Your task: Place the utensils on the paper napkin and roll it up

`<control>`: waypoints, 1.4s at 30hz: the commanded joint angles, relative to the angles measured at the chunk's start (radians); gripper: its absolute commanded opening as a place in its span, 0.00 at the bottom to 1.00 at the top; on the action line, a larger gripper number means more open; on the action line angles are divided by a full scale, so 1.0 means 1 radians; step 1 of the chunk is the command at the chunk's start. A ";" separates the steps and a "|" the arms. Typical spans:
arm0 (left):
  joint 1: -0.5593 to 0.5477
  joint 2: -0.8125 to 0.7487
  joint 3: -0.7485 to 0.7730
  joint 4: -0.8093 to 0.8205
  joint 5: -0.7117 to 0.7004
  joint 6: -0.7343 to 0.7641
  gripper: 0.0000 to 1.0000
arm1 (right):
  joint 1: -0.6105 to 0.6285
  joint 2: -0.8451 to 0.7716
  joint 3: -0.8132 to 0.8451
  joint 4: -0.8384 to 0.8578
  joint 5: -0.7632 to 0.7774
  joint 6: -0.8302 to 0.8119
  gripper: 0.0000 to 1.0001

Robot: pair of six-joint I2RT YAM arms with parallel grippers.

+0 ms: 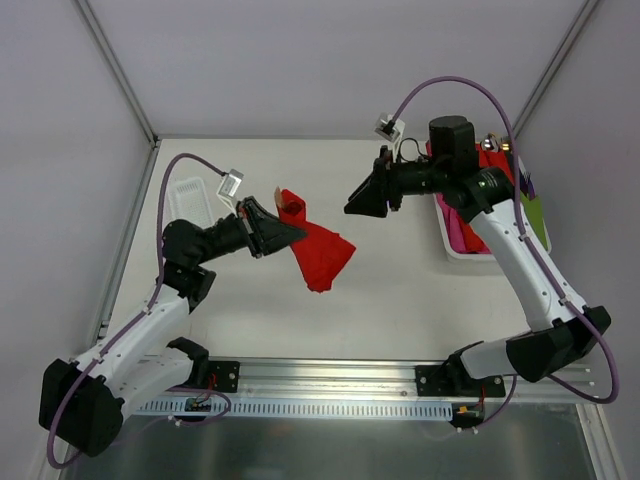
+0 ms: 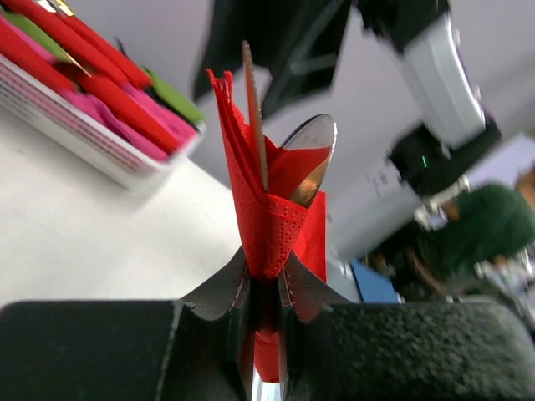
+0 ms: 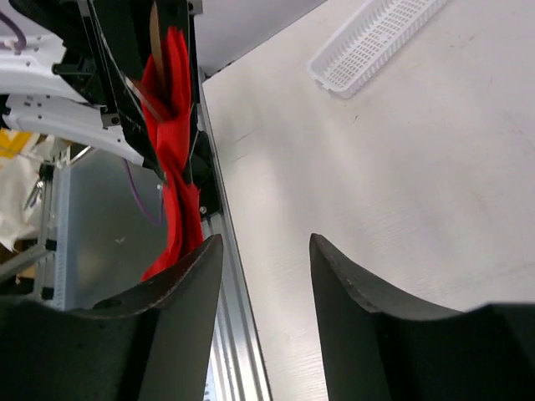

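My left gripper (image 1: 290, 233) is shut on the red paper napkin (image 1: 322, 255), which is bunched around the utensils and held above the table. In the left wrist view the napkin (image 2: 269, 221) stands up from between my fingers, with a shiny spoon head (image 2: 311, 142) and a slim brown utensil (image 2: 253, 104) poking out of its top. My right gripper (image 1: 357, 203) is open and empty, facing the bundle from the right with a gap between. In the right wrist view the napkin (image 3: 171, 150) hangs in the left gripper beyond my open fingers (image 3: 188, 284).
A white tray (image 1: 447, 240) of red, pink and green rolled bundles (image 1: 495, 185) stands at the right; it also shows in the left wrist view (image 2: 75, 125). An empty white basket (image 1: 190, 200) sits at the back left, seen in the right wrist view (image 3: 376, 42).
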 commanded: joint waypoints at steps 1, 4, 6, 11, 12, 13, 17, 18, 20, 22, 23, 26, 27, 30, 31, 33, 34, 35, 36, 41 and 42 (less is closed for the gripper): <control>0.041 0.015 -0.002 0.170 -0.192 -0.099 0.00 | -0.031 -0.071 -0.058 0.154 0.028 0.168 0.50; 0.051 0.009 -0.011 0.141 -0.323 -0.100 0.00 | -0.058 -0.095 -0.102 0.204 0.043 0.232 0.51; 0.051 -0.004 -0.024 0.099 -0.434 -0.107 0.00 | -0.058 -0.127 -0.159 0.265 0.053 0.292 0.51; 0.051 -0.070 -0.065 0.019 -0.617 -0.122 0.00 | -0.039 -0.145 -0.222 0.350 0.163 0.361 0.50; 0.051 -0.079 -0.067 0.002 -0.637 -0.123 0.00 | -0.030 -0.143 -0.222 0.349 0.177 0.361 0.49; 0.051 -0.096 -0.067 -0.020 -0.657 -0.127 0.00 | -0.019 -0.137 -0.211 0.341 0.218 0.360 0.48; 0.039 -0.137 -0.050 -0.174 -0.760 -0.108 0.00 | 0.102 -0.120 -0.149 0.217 0.373 0.259 0.47; 0.032 -0.142 -0.044 -0.189 -0.769 -0.101 0.00 | 0.119 -0.117 -0.141 0.208 0.389 0.237 0.47; 0.011 -0.148 -0.027 -0.222 -0.791 -0.078 0.00 | 0.166 -0.108 -0.135 0.189 0.435 0.225 0.46; 0.003 -0.143 -0.018 -0.229 -0.797 -0.074 0.00 | 0.194 -0.089 -0.135 0.183 0.471 0.196 0.47; 0.000 -0.143 -0.018 -0.230 -0.799 -0.077 0.00 | 0.212 -0.086 -0.136 0.184 0.475 0.191 0.48; -0.015 -0.139 -0.013 -0.242 -0.812 -0.074 0.00 | 0.243 -0.066 -0.129 0.191 0.476 0.180 0.49; -0.023 -0.142 -0.015 -0.244 -0.819 -0.071 0.00 | 0.251 -0.062 -0.122 0.185 0.479 0.177 0.50; -0.026 -0.148 -0.018 -0.244 -0.831 -0.070 0.00 | 0.280 -0.043 -0.115 0.168 0.519 0.162 0.51; -0.027 -0.151 -0.013 -0.242 -0.832 -0.064 0.00 | 0.283 -0.040 -0.127 0.168 0.533 0.162 0.52; -0.027 -0.156 -0.013 -0.242 -0.834 -0.064 0.00 | 0.286 -0.037 -0.138 0.163 0.567 0.171 0.55; -0.029 -0.157 -0.013 -0.244 -0.834 -0.062 0.00 | 0.286 -0.034 -0.138 0.160 0.577 0.176 0.55; -0.028 -0.157 -0.013 -0.242 -0.834 -0.064 0.00 | 0.288 -0.027 -0.141 0.160 0.565 0.180 0.55; -0.027 -0.157 -0.013 -0.241 -0.834 -0.064 0.00 | 0.288 -0.025 -0.141 0.158 0.565 0.186 0.55; -0.028 -0.151 -0.013 -0.229 -0.832 -0.068 0.00 | 0.292 -0.004 -0.142 0.163 0.553 0.205 0.56; -0.027 -0.151 -0.015 -0.226 -0.834 -0.070 0.00 | 0.291 0.006 -0.141 0.163 0.545 0.211 0.56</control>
